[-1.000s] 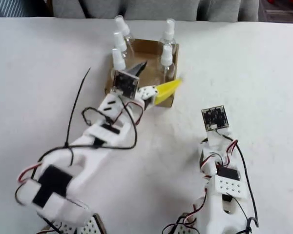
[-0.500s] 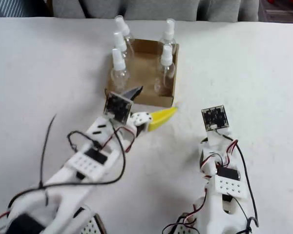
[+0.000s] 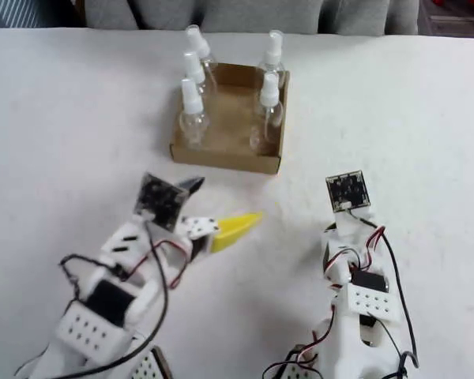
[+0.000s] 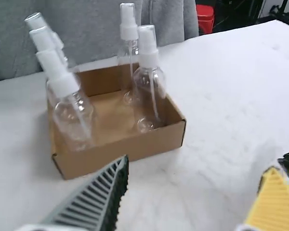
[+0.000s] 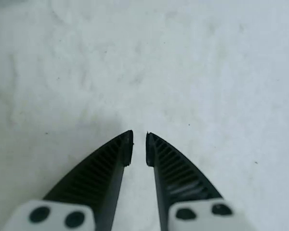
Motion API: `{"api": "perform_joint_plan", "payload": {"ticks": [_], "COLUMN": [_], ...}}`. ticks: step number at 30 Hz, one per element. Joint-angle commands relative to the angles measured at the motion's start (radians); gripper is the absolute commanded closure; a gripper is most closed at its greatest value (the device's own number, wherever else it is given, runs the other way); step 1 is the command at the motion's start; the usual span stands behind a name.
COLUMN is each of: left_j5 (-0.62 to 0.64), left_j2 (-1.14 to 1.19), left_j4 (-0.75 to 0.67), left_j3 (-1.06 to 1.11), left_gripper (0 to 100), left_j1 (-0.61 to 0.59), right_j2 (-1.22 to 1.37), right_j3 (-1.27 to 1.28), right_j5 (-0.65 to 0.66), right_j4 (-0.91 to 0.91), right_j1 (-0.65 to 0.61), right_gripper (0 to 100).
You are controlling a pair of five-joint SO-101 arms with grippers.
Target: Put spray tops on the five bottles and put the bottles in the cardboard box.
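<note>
The cardboard box (image 3: 226, 160) stands at the table's far middle, holding several clear bottles with white spray tops. Three bottles (image 3: 193, 118) line its left side and two bottles (image 3: 267, 110) its right. In the left wrist view the box (image 4: 135, 147) and the upright bottles (image 4: 71, 113) lie straight ahead. My left gripper (image 3: 231, 197) is open and empty, a short way in front of the box; its grey and yellow fingers (image 4: 103, 197) are spread wide. My right gripper (image 5: 138, 147) points down at bare table, its black fingers together with only a slit between them.
The white table (image 3: 395, 103) spreads around the box on all sides. The right arm's body (image 3: 355, 292) and cables stand near the front right. A grey seat back runs along the table's far edge.
My left arm has drawn back from over the box toward the near side of the table, its gripper staying open and empty. The right arm has kept still.
</note>
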Motion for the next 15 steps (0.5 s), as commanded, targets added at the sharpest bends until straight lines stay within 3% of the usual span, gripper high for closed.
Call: {"api": "perform_joint_plan", "payload": {"ticks": [1, 9, 12, 15], "left_j5": [-0.002, -0.002, -0.008, -0.009], "left_j2": [-0.232, -0.499, -0.495, -0.495], "left_j4": [0.221, 0.514, 0.618, 0.635], "left_j3": [-0.008, -0.008, 0.009, 0.071], "left_gripper": [60, 60, 60, 60], "left_j1": [-0.127, -0.39, -0.423, -0.423], "right_j2": [-0.008, -0.008, -0.018, -0.018], "right_j3": [-0.011, -0.009, -0.009, -0.011], "right_j5": [0.009, 0.008, 0.008, 0.008], "right_j4": [-0.013, -0.008, 0.027, 0.048], "right_j1": [-0.005, -0.008, -0.012, -0.042], "right_gripper": [96.7, 96.7, 96.7, 97.0]}}
